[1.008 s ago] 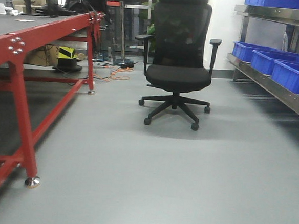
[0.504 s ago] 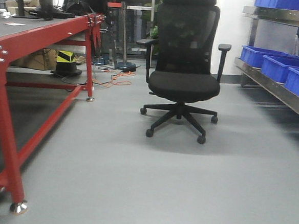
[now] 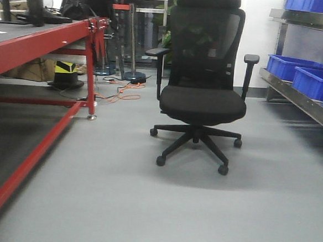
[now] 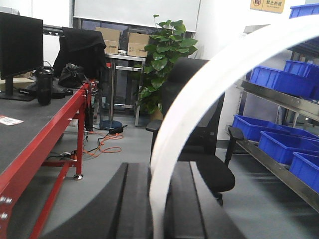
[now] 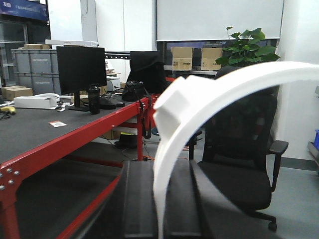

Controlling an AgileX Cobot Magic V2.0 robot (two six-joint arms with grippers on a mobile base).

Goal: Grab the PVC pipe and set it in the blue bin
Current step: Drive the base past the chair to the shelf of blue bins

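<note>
In the left wrist view, my left gripper (image 4: 158,172) is shut on a white arched PVC pipe strip (image 4: 199,94) that curves up and to the right out of the black jaws. In the right wrist view, my right gripper (image 5: 160,169) is shut on another white arched strip (image 5: 209,94) with a blocky tab (image 5: 174,107) on its left side. Blue bins (image 3: 305,81) stand on the metal shelf at the right; they also show in the left wrist view (image 4: 279,144). Neither gripper shows in the front view.
A black office chair (image 3: 202,96) stands on the grey floor straight ahead. A long red-framed table (image 3: 39,40) with a monitor (image 5: 80,69) and bags runs along the left. Orange cables (image 3: 119,93) and a post base lie behind. A plant (image 4: 164,55) stands at the back.
The front view has moved forward: the chair is nearer and larger, the red table has slid off to the left, and the blue bins have shifted to the right edge.
</note>
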